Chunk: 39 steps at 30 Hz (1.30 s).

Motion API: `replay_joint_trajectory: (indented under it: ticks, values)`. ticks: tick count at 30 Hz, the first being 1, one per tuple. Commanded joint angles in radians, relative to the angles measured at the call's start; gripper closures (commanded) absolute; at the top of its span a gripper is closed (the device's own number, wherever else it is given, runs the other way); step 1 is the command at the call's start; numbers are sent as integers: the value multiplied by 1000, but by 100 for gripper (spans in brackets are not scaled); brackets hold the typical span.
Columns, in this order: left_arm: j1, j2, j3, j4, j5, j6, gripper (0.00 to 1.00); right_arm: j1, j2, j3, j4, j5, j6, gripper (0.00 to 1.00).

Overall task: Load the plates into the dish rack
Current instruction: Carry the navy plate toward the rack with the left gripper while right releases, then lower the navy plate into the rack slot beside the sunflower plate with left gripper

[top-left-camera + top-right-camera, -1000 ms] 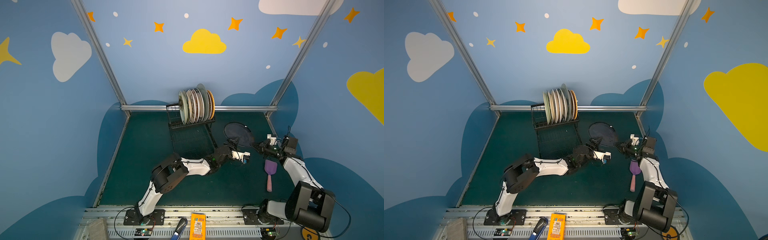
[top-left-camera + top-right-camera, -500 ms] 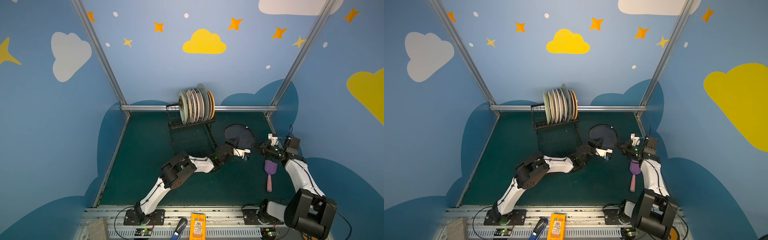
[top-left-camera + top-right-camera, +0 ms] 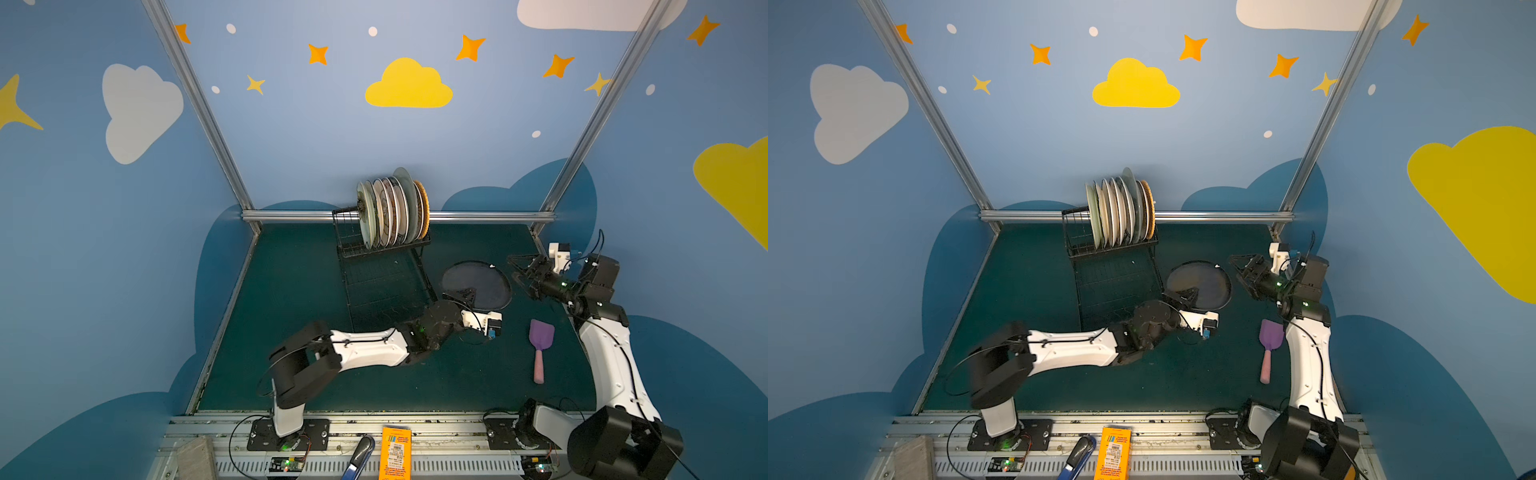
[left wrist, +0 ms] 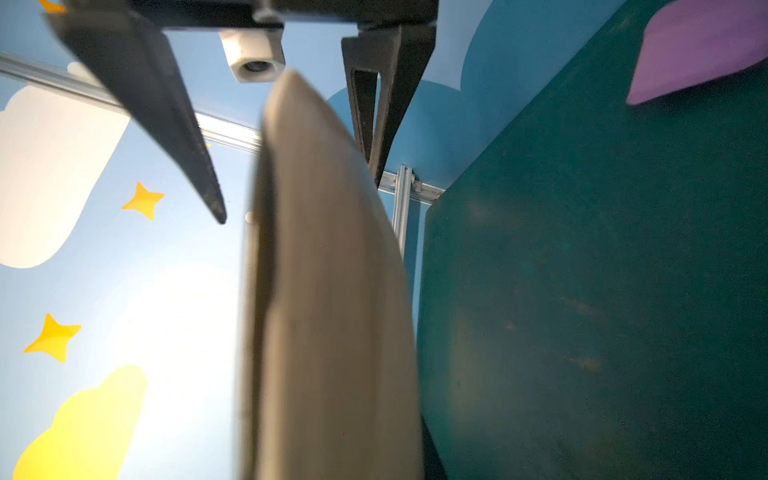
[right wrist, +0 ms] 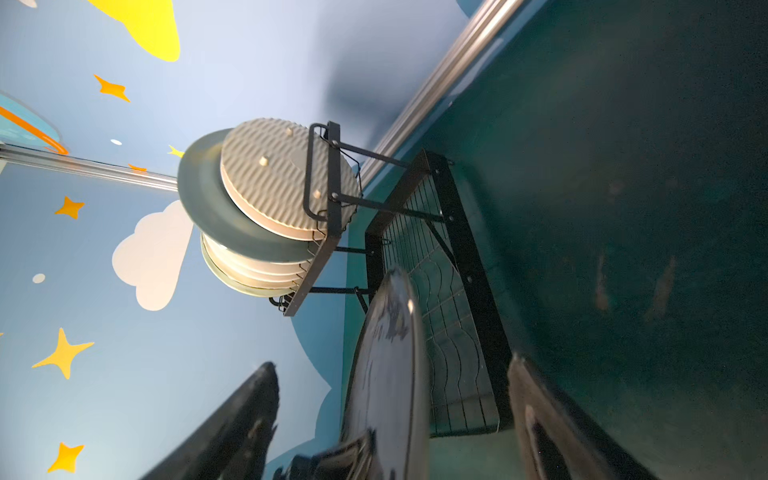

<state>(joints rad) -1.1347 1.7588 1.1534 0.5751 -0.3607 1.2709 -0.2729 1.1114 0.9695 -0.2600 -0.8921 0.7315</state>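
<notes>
Back centre on the green mat (image 3: 291,311), the black dish rack (image 3: 382,286) has a row of plates (image 3: 390,212) standing on edge in its raised basket. They're packed close, with the orange woven-look one at the right end. The rack's flat tray part sticks out toward the arms.

One dark navy plate (image 3: 478,282) isn't in yet. It sits just right of that tray and looks tilted rather than flat on the mat. The left gripper (image 3: 463,296) is clamped on its near-left rim, and in the left wrist view the plate (image 4: 324,291) runs between the two fingers (image 4: 374,104).

The right gripper (image 3: 514,268) hangs just off the opposite rim with its fingers spread wide, gripping nothing. From its wrist view the plate (image 5: 386,374) shows edge-on between them.

A purple scoop (image 3: 540,345) with a pink handle lies on the mat nearby, apart from everything.
</notes>
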Motion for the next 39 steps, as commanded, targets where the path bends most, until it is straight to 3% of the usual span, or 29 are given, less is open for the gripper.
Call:
replay_joint_trajectory:
  ticks: [1,7,12,16,19,21,25,28,32,39]
  values:
    - [11,-168,2,-136,-77,-217,97,4,-56,65,77,67,8,15]
    - [12,-439,77,-560,-38,-643,97,28,-94,107,84,111,-22,14]
    - [32,-601,203,-756,-70,-1007,97,119,-113,82,82,136,-123,14]
    - [96,-605,441,-1046,-197,-1325,97,225,-142,31,127,183,-202,14]
    - [205,-540,658,-1290,-182,-1522,97,315,-163,-5,147,218,-238,14]
    - [301,-503,759,-1369,-113,-1619,97,395,-186,-45,175,271,-299,14]
    - [461,-386,971,-1501,-47,-1720,97,552,-203,-127,252,355,-390,14]
    - [567,-290,1098,-1542,87,-1753,97,653,-200,-149,241,432,-444,14]
    - [654,-117,1303,-1637,175,-1795,97,750,-191,-200,259,489,-496,14]
    - [742,23,1368,-1629,217,-1828,97,798,-173,-241,294,504,-494,14]
